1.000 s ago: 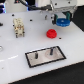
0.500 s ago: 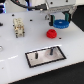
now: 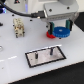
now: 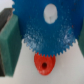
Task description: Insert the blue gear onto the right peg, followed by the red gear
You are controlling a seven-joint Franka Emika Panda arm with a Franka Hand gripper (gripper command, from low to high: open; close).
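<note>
Exterior view: the gripper [image 3: 61,29] has its fingers clamped on the flat bright blue toothed plastic gear [image 3: 62,34], lifted above the white worktop [image 3: 15,55]. The small red plastic gear [image 3: 50,35] lies at its 9 o'clock; the black-bordered white plate [image 3: 45,55] with the right peg [image 3: 52,50] lies at 7 o'clock.

White tabletop [image 3: 15,62], glossy, occupying most of the exterior view. Black-bordered white rectangular plate [image 3: 45,55], lying flat near the middle, set at a slight angle; two short thin dark upright pins on it, one [image 3: 37,53] toward the exterior view's left, the right peg [image 3: 50,50] toward the exterior view's right. Flat round bright blue toothed plastic gear [image 3: 62,33], beyond the plate, beneath the white and grey robot gripper [image 3: 59,26]; the fingers are clamped on it. Small round bright red plastic gear [image 3: 50,35], just beside the blue gear, partly hidden by it. Cream and brown blocky object [image 3: 19,27], well apart at the exterior view's left.
</note>
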